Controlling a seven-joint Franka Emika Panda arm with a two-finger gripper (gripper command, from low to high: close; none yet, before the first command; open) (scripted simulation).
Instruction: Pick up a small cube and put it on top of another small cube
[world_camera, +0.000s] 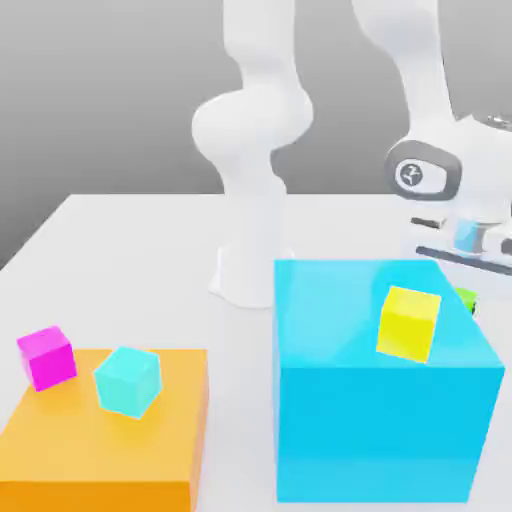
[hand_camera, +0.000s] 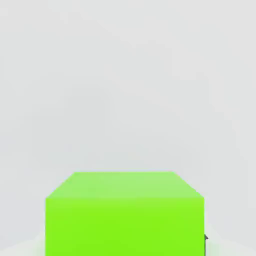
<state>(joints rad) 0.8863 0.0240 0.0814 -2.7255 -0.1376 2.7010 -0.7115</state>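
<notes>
Where the arm ends, end effector (world_camera: 464, 287): clenched on the lime-green cube (world_camera: 466, 297), which I see squarely between its fingers in the hand view.
Lime-green cube: behind the big blue block, partly hidden from me by its edge near the exterior view's right; I cannot tell whether it touches the bench.
Arm (world_camera: 252, 125): white, its base standing beyond the blocks, the hand reaching over toward the exterior view's right and pointing down.
Blue block (world_camera: 375, 430): large, standing on the bench, much bigger than the small cubes.
Yellow cube (world_camera: 408, 324): on top of the blue block, turned slightly, well toward the exterior view's right.
Orange block (world_camera: 110, 440): lower, over at the exterior view's left, apart from the blue one.
Cyan cube (world_camera: 128, 381): on the orange block's top, turned at an angle.
Magenta cube (world_camera: 47, 358): by the orange block's far corner, overlapping its edge from where I stand.
Bench (world_camera: 130, 260): pale, under it all.
</notes>
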